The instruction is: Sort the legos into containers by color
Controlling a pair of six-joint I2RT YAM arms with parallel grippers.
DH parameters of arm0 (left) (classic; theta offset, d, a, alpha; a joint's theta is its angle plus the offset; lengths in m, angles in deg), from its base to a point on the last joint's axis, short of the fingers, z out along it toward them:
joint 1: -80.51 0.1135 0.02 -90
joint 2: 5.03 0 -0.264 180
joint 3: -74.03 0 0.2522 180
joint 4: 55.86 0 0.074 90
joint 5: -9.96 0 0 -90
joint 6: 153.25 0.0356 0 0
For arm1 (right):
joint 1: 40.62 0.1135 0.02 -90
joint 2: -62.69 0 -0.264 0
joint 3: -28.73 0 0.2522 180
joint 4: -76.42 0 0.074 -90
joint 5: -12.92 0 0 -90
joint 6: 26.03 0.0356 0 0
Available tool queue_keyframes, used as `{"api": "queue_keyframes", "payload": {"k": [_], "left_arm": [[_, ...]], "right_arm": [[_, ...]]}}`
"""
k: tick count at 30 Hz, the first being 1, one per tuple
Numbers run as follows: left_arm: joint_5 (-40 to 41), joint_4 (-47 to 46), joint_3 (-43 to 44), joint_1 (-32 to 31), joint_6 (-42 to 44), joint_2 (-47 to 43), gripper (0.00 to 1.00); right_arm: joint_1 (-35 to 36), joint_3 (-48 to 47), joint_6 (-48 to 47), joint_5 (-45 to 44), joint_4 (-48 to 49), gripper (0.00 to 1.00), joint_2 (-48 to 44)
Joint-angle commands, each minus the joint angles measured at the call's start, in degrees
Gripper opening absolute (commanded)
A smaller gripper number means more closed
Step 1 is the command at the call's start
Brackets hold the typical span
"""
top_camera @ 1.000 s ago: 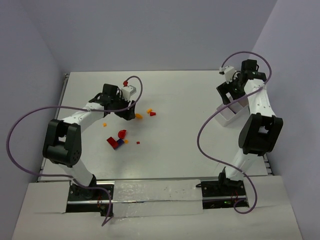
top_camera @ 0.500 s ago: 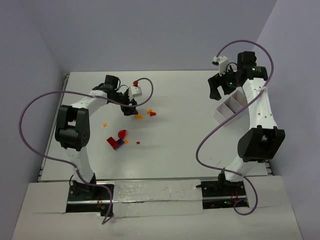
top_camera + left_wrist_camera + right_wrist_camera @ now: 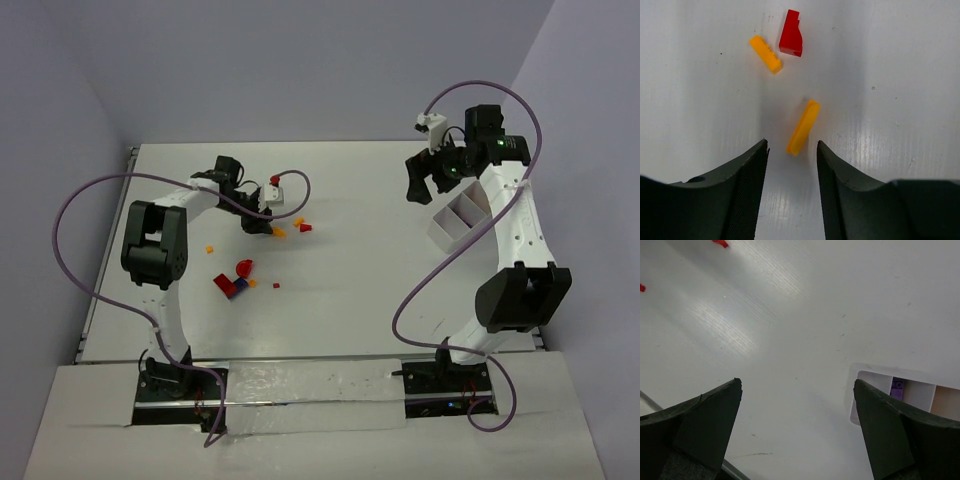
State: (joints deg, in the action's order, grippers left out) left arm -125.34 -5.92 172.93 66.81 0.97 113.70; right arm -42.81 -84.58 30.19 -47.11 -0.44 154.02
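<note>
L gripper (image 3: 791,144): jaws half-spread, orange lego (image 3: 803,127) near end between tips, no pinch yet. Advance, centre, squeeze long sides. R gripper (image 3: 797,384): jaws wide, empty.

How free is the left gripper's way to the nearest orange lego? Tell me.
Probably yes. The nearest orange lego lies flat, its near end between the open fingers of the left gripper, touching neither. The red lego and second orange lego lie farther off.

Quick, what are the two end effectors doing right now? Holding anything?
Left end effector: open, one end of an orange lego between its tips, not gripped.
Right end effector: wide open, empty.
</note>
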Motion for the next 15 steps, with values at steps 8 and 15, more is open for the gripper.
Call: {"api": "queue_keyframes", "payload": {"k": [8, 15], "left_arm": [[-3.25, 0.27, -1.60, 0.11, 7.13, -1.39, 0.42], [-2.25, 1.13, -1.35, -0.54, 8.11, -0.99, 0.30]], "right_arm": [[4.06, 1.54, 4.20, 2.85, 1.58, 1.00, -0.83], [4.54, 1.40, 4.64, 2.81, 1.49, 1.00, -0.24]]}}
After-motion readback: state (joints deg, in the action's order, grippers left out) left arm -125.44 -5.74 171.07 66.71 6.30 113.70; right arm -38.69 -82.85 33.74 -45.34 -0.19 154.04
